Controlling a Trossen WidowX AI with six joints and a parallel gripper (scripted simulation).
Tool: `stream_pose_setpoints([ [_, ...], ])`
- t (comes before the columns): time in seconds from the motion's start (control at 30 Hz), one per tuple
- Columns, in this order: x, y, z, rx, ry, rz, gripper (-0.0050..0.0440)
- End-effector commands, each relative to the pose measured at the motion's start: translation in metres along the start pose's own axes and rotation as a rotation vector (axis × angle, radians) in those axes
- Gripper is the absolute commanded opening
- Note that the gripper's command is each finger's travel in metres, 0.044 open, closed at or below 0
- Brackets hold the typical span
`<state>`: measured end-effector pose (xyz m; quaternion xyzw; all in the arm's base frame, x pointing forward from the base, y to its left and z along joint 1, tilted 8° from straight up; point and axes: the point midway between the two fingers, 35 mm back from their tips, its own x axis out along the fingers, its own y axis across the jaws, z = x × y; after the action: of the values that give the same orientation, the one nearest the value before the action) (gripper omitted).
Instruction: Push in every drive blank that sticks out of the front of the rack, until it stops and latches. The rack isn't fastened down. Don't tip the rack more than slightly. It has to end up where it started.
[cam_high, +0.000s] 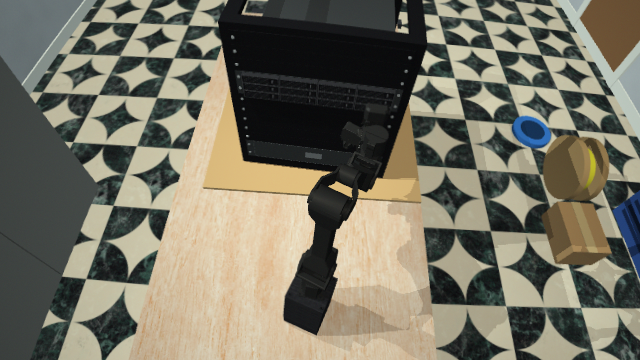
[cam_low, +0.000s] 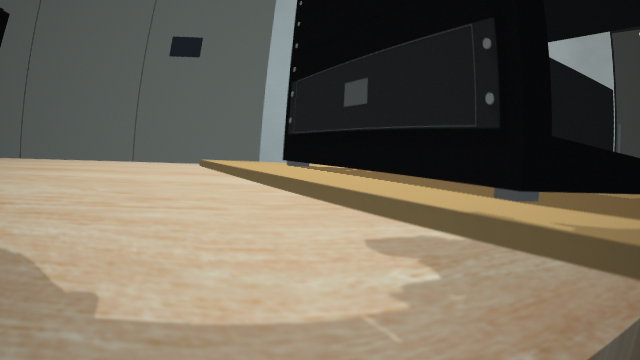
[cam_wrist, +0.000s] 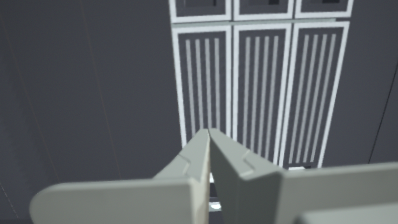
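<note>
The black rack (cam_high: 322, 75) stands on a tan board (cam_high: 310, 172) on the wooden table. A row of slotted drive blanks (cam_high: 320, 92) runs across its front. In the wrist view three blanks (cam_wrist: 260, 90) with vertical slots fill the upper middle. My gripper (cam_wrist: 207, 136) is shut and empty, its fingertips pointing at the lower end of the left blank (cam_wrist: 202, 85), very close to it. In the top view my gripper (cam_high: 375, 112) is at the right end of the blank row. I cannot tell which blanks stick out. The exterior view shows only the rack's bottom panel (cam_low: 390, 85).
On the floor to the right lie a blue ring (cam_high: 531, 131), a round tan object with a yellow band (cam_high: 575, 167) and a cardboard box (cam_high: 575, 232). A grey cabinet (cam_high: 30, 200) stands at the left. The arm's base (cam_high: 307, 300) sits on the table.
</note>
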<state>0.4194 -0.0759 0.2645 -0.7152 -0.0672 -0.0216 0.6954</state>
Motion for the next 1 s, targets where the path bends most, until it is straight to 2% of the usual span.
stream_pose_setpoints([
  [0.0, 0.0046, -0.0062, -0.0009, -0.010, 0.003, -0.014, -0.0050],
  [0.97, 0.0082, -0.0063, -0.0009, -0.010, 0.003, -0.014, -0.0050],
])
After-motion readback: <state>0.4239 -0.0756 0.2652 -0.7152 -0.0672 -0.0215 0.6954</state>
